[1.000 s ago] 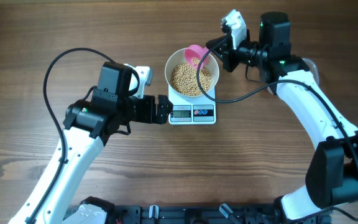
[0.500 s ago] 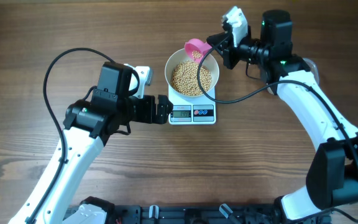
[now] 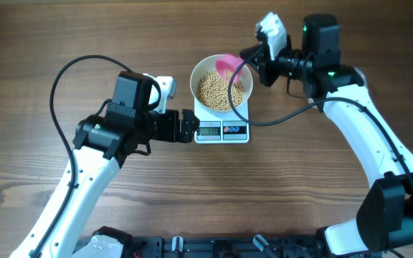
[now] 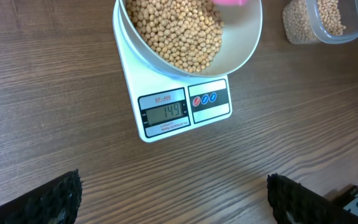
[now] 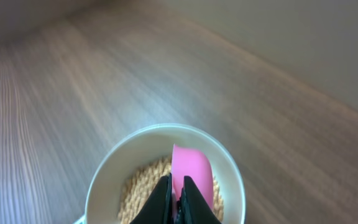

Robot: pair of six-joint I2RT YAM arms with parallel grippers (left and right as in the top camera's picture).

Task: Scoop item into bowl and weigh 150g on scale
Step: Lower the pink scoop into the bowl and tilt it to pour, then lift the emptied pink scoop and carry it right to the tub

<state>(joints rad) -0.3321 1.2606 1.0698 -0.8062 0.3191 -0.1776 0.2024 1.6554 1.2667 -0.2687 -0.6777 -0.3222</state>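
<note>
Wooden worktop (image 3: 41,43): brown grain, carrying the scale (image 3: 221,131) and a clear tub (image 4: 355,28).
Scale: small, white, square, mid-worktop; in the left wrist view its display shows what looks like 149.
Bowl (image 3: 195,84): white and round, standing on the scale and covering most of its platform.
Beans (image 3: 219,92): tan, heaped in the bowl; more lie in the clear tub, which stands apart from the scale.
Pink scoop (image 3: 227,64): tilted above the beans, inside the bowl's far rim.
Right gripper (image 3: 249,59): fingers pressed together on the pink scoop's handle.
Left gripper (image 3: 189,125): spread wide and holding nothing, high over the worktop just beside the scale's left edge.
</note>
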